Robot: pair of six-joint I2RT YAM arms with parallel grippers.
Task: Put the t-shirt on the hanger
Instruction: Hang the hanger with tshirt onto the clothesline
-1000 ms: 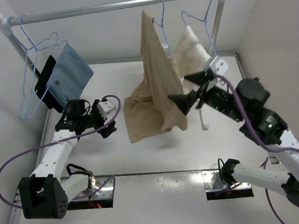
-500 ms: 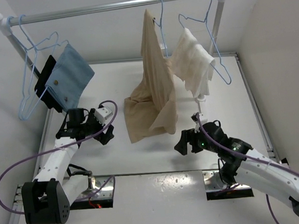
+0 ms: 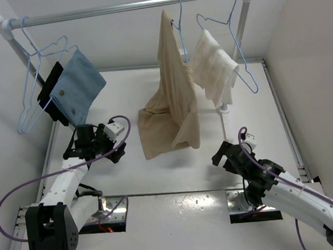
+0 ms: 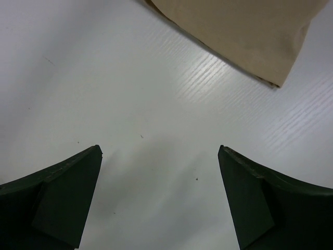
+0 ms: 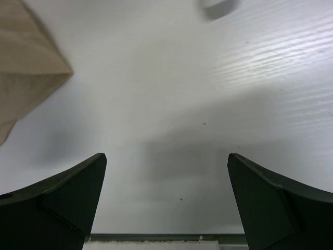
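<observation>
down from beside the t-shirt (image 3: 173,96) the right arm (image 3: 297,196) has swung low over the table (image 3: 256,96), right gripper (image 5: 166,156) spread wide and empty, like the left gripper (image 4: 160,151). plain tan-beige, the t-shirt hangs in one long fold from the pale-blue hanger (image 3: 178,9) on the rail (image 3: 118,8), hem pooled on the table. it looks light, limp and apt to slip off thin wire; i'd pinch a shoulder close to the hanger.

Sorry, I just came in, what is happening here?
Nothing is being handled right now. The tan t-shirt hangs from a pale-blue hanger on the rail, with its lower end resting on the table. The left gripper and right gripper are both open and empty, low over the table, apart from the shirt.
</observation>
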